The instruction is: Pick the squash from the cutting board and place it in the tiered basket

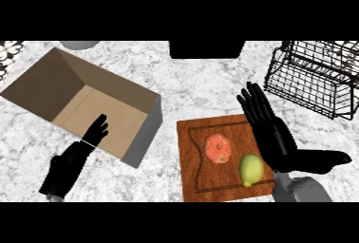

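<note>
Bare counter [210, 90] between cutting board [193, 182] and tiered basket [312, 80]; cardboard box [84, 102] blocks left; dark block [207, 49] at rear.

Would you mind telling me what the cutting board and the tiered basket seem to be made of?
The cutting board looks like wood with a reddish-brown finish, showing grain streaks and a routed groove. The tiered basket looks like black wire, probably metal, as an open grid of thin bars.

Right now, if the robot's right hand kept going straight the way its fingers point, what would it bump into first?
The right hand is open, fingers pointing up the view and slightly left. That line crosses bare counter toward the dark object at the far edge, missing the wire basket. Height above the counter is unclear.
</note>
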You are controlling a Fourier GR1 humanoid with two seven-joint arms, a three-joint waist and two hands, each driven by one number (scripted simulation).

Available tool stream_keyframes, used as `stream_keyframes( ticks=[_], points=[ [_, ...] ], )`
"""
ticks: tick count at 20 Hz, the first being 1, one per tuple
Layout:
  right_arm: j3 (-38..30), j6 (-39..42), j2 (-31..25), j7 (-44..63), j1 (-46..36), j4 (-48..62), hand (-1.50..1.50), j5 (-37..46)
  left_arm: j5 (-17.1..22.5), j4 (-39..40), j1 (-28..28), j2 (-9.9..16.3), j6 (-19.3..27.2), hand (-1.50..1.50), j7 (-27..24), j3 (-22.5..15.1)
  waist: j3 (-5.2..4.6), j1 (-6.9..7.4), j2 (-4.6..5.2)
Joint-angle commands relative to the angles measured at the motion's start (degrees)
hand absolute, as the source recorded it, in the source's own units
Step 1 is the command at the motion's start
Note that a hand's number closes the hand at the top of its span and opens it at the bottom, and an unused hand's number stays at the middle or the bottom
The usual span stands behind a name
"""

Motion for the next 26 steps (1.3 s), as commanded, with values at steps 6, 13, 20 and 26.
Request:
stream_keyframes(
  ticks=[6,13,20,26],
  points=[
    [-9.61,-7.9,-12.78,-1.71,-5.89,-3.26,1.5,13.3,-0.74,-1.45,6.98,-4.27,11.72,0.0,0.51,8.04,0.86,0.78,-0.52],
    [-19.99,-25.18,-3.19,-1.07,1.61,1.43,-1.5,9.37,0.06,-3.41,10.07,-7.52,12.79,0.0,-1.43,6.44,1.1,-1.14,0.25],
    [-11.66,-17.33,-12.29,8.5,7.6,-2.6,-1.5,14.09,-1.1,-5.6,12.19,-8.29,13.7,0.0,-1.75,5.08,0.76,-1.15,0.08],
    [-2.5,-12.15,-22.16,20.21,8.36,-5.74,-1.5,23.05,-1.05,-7.25,12.36,-7.76,13.82,0.0,-1.58,5.89,0.32,0.04,0.32]
  ],
)
